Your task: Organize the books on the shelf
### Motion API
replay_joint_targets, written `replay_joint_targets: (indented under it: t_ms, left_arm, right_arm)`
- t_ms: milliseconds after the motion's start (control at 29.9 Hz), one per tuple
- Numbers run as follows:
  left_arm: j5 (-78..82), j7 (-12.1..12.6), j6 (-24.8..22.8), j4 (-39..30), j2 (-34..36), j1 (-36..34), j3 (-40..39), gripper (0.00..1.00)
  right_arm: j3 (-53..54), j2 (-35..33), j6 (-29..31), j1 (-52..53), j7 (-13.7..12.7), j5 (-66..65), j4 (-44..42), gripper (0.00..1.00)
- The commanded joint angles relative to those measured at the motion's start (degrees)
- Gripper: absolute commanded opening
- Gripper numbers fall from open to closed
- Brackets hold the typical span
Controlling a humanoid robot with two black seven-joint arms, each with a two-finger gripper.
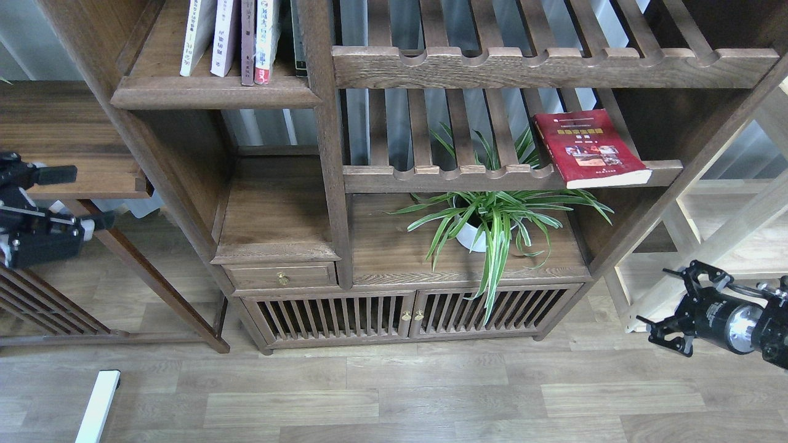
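Several slim books [226, 37] stand upright on the dark-brown shelf [215, 93] at the top left; their spines are white, pale lavender, brown and white with red. A dark red book [588, 147] with a yellow title band lies flat on the slatted rack at the right, its corner over the front rail. No yellow-green cover shows. My left gripper [79, 197] is open and empty at the far left, below and left of the shelf. My right gripper [657, 298] is open and empty at the lower right, well below the red book.
A potted spider plant [486, 221] stands on the cabinet top under the slatted rack [455, 175]. A small drawer [282, 277] and slatted cabinet doors [406, 317] lie below. A pale wood rack [726, 234] is at the right and a dark side table [68, 141] at the left.
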Motion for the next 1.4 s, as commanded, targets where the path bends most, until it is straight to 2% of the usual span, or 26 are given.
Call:
replay_joint_targets:
  t_ms: [0,100,234,401,502,635,1037,1371]
  left_arm:
    - [6.37,-4.27,0.01,0.08,0.04,2.39,1.24,0.89]
    - [10.33,-7.08,1.46,0.25,-0.05,3.37,2.21,0.89]
    - [13.23,-8.76,4.36,0.51,-0.83,4.68,3.53,0.89]
    - [21.92,-11.57,12.0,0.87,-4.87,8.63,4.41,0.88]
    - [24.31,-11.4,16.14,0.78,-7.77,11.27,4.41,0.88]
    - [24.31,-10.78,18.78,0.78,-10.24,12.16,4.41,0.88]
    - [24.4,-9.38,21.5,0.87,-12.7,14.09,4.41,0.89]
    - [24.48,-9.02,22.65,0.87,-12.97,14.27,4.41,0.89]
  right_arm:
    - [-0.22,0.48,-10.18,0.09,0.0,-1.05,0.31,1.0]
    - [-0.75,1.01,-19.84,-0.53,0.0,-3.59,0.49,1.0]
    - [-0.75,1.45,-19.84,-0.97,0.0,-8.25,0.84,1.0]
    - [-0.75,2.59,-19.84,-0.88,0.0,-11.07,1.54,1.0]
    - [-0.84,3.47,-19.84,-0.36,0.0,-13.53,1.54,1.0]
    - [-0.67,3.73,-19.84,2.01,0.0,-15.82,1.45,1.0]
    - [-1.54,5.31,-19.84,10.72,0.0,-16.35,0.58,1.0]
    - [-3.48,11.11,-19.84,13.71,0.0,-16.44,-9.79,1.0]
